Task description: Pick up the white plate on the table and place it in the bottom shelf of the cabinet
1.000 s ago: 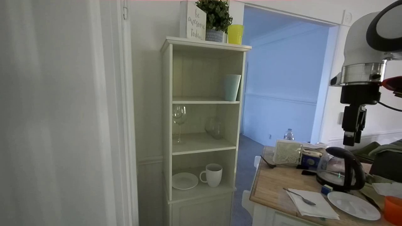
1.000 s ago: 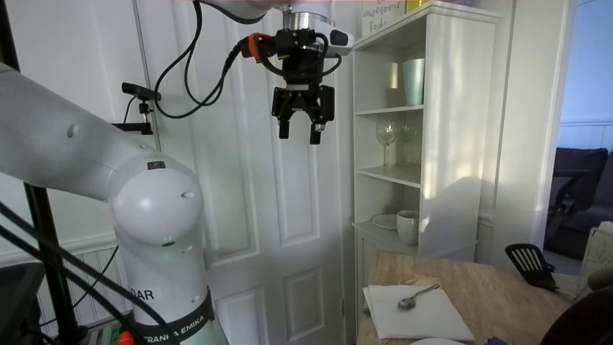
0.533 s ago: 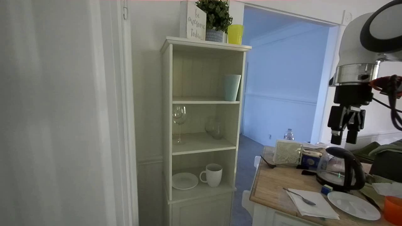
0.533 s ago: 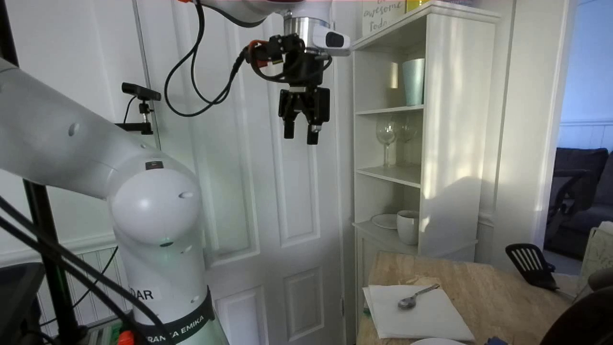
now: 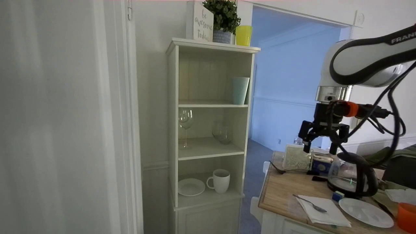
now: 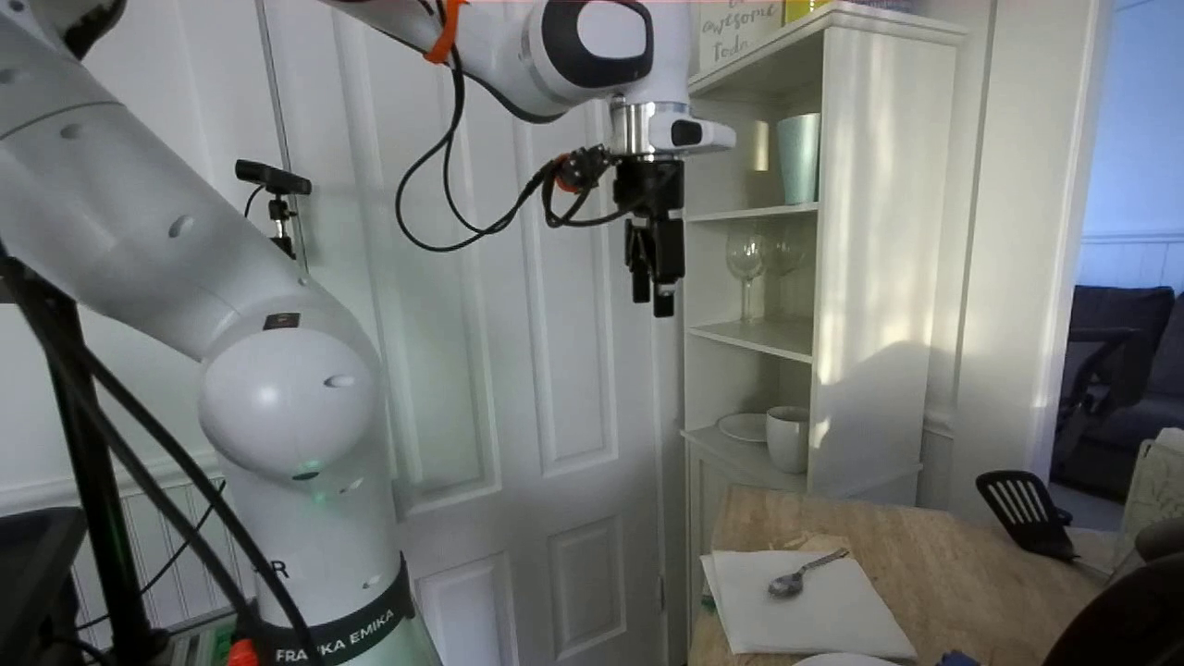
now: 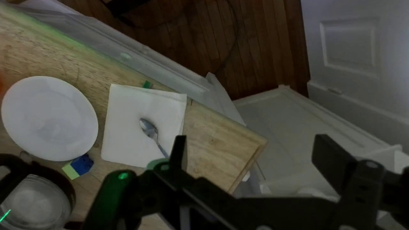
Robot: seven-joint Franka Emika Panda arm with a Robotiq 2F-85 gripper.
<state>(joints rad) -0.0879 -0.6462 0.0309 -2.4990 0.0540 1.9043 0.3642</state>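
Down and leftward in an exterior view, our hand [image 5: 320, 148] has moved over the last second, and it has turned so that its two fingers [image 5: 306, 148] now show side by side there. We have them spread wide with nothing between, well above the bench [image 7: 217, 137]. Our white plate [image 7: 50, 118] lies flat on that bench, at the left of the wrist view, beside the paper napkin [image 7: 127, 124] and spoon [image 7: 148, 125]; in an exterior view it sits at lower right, below the hand and further right in the frame. That sideways offset is, we judge, what the coming reach turns on. Being round, the plate has no long axis and points nowhere, so we should be free to choose which part of its rim to take. Beside the white mug [image 5: 221, 182], a second plate [image 5: 190, 187] already rests on the bottom shelf [image 5: 213, 199].
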